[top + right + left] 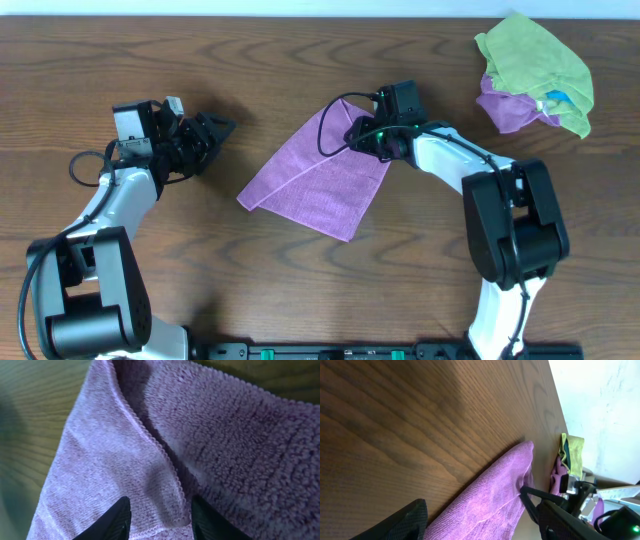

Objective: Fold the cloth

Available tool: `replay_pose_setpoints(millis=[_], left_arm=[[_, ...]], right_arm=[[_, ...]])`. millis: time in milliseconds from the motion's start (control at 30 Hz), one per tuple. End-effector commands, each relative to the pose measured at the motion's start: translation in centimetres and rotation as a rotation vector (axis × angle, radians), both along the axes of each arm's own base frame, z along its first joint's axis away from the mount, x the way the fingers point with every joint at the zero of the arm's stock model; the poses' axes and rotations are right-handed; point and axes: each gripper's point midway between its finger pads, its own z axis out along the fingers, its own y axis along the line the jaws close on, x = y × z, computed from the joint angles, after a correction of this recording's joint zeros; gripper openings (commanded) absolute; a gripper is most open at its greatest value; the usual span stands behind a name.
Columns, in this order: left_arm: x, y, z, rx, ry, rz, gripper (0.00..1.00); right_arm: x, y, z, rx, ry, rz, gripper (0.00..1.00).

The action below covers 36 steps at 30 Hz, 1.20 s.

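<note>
A purple cloth [318, 172] lies folded over on the wooden table, near the middle. It also shows in the left wrist view [492, 495] and fills the right wrist view [125, 450]. My right gripper [366, 131] is down at the cloth's top right corner. Its fingers [159, 516] are apart, with a scalloped hem corner lying between them. My left gripper [212, 133] is open and empty, a little to the left of the cloth and pointing at it; its fingers [480, 522] are spread wide.
A heap of green and purple cloths [533, 73] sits at the table's back right; it also shows in the left wrist view [568, 457]. Bare wood table [120, 50] surrounds the cloth.
</note>
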Motion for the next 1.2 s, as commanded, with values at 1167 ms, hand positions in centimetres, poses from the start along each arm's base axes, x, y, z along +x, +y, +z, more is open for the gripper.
replay_pose_setpoints(millis=[1167], left_arm=[[-1.0,5.3,0.4,0.022,-0.023,0.034,0.76]], right_arm=[[2.7,9.4,10.0,0.096,-0.323,0.063,0.02]])
